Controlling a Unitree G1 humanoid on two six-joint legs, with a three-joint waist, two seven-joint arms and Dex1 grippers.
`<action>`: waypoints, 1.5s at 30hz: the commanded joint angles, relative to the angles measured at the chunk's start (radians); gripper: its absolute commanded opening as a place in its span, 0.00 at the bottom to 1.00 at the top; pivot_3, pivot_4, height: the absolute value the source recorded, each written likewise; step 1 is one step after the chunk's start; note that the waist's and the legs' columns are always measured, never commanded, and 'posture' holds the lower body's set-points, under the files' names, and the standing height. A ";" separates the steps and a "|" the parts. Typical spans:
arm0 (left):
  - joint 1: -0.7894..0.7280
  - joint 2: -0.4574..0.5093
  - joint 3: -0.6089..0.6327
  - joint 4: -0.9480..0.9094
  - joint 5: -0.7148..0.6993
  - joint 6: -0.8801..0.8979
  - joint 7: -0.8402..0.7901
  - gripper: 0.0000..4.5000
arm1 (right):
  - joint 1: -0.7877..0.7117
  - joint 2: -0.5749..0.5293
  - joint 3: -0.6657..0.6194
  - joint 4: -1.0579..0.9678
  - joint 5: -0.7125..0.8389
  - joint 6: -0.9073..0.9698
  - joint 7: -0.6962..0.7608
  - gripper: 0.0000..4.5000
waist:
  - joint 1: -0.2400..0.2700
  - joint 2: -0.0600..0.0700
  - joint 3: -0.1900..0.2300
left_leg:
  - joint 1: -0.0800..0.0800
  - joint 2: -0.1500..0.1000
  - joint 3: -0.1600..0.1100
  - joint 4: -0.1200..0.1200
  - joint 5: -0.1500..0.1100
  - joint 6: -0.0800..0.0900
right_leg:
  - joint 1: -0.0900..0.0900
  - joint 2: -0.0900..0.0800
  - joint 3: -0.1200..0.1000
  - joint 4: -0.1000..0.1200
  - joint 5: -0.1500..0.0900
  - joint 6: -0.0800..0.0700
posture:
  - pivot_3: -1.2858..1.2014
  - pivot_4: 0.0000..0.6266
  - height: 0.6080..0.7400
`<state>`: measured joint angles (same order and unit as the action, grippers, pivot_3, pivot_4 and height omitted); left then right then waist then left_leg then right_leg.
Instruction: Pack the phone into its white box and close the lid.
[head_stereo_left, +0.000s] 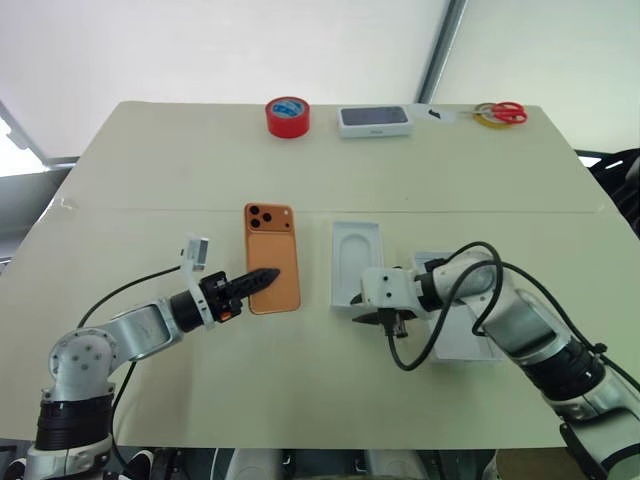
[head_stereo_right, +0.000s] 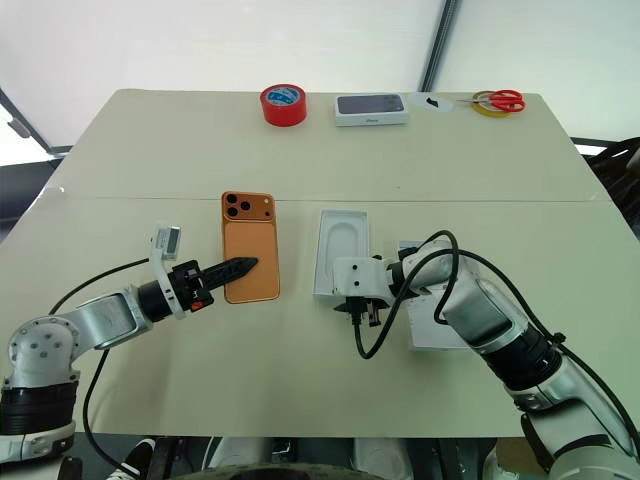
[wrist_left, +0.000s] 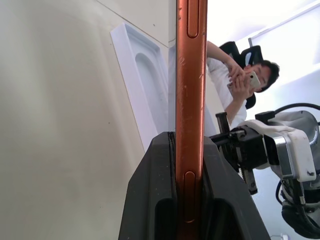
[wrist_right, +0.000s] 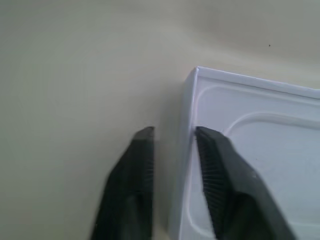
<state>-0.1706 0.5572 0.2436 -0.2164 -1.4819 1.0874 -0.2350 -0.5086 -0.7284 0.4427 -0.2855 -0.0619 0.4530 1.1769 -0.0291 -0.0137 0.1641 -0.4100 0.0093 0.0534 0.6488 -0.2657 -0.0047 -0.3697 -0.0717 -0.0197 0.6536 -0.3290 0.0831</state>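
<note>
Left gripper (head_stereo_left: 262, 277) clamped on the phone (head_stereo_left: 271, 258), centre-left of frame, long axis up-frame. Right gripper (wrist_right: 172, 150) closes on the white insert's (head_stereo_left: 357, 258) wall, just right of phone.

I see the phone (head_stereo_left: 272, 258), flat and orange with rounded corners, back up, its lens cluster at the far corner. Its long side runs away from me, left of centre above the counter (head_stereo_left: 320, 160). The wrist view shows its thin edge clamped between the left gripper's (head_stereo_left: 262, 275) fingers. The box (head_stereo_left: 455, 335) lies well to its right, mostly hidden behind the right arm, so I cannot tell its inside.
</note>
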 joint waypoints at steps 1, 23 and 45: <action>-0.022 0.020 0.011 -0.015 -0.015 0.008 -0.008 0.00 | -0.011 -0.011 0.010 -0.010 -0.018 -0.016 0.002 0.01 | 0.002 0.000 0.000 | 0.000 0.000 0.000 0.000 0.000 0.000 | 0.000 0.000 0.000 0.000 0.000 0.000 | 0.52 0.24 1.00; -0.208 -0.136 -0.032 0.170 0.092 -0.003 -0.001 0.00 | -0.108 0.144 0.095 -0.101 -0.020 0.284 -0.130 0.01 | 0.015 -0.001 0.001 | 0.000 0.000 -0.003 0.003 0.001 -0.001 | 0.002 0.001 -0.004 0.001 0.000 0.000 | 0.52 0.24 1.00; -0.312 -0.324 -0.028 0.336 0.220 0.077 0.079 0.00 | -0.119 0.003 -0.136 0.208 0.070 0.002 -0.140 0.56 | 0.014 -0.004 0.002 | 0.000 0.001 -0.004 0.004 0.001 -0.001 | 0.004 0.002 -0.007 0.001 0.000 0.001 | 0.52 0.24 1.00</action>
<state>-0.4598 0.2350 0.1939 0.1383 -1.2385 1.1500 -0.1593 -0.6244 -0.7322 0.3231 -0.0559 0.0045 0.4837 1.0438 -0.0151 -0.0176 0.1666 -0.4103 0.0107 0.0492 0.6527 -0.2643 -0.0058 -0.3657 -0.0685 -0.0264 0.6541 -0.3289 0.0838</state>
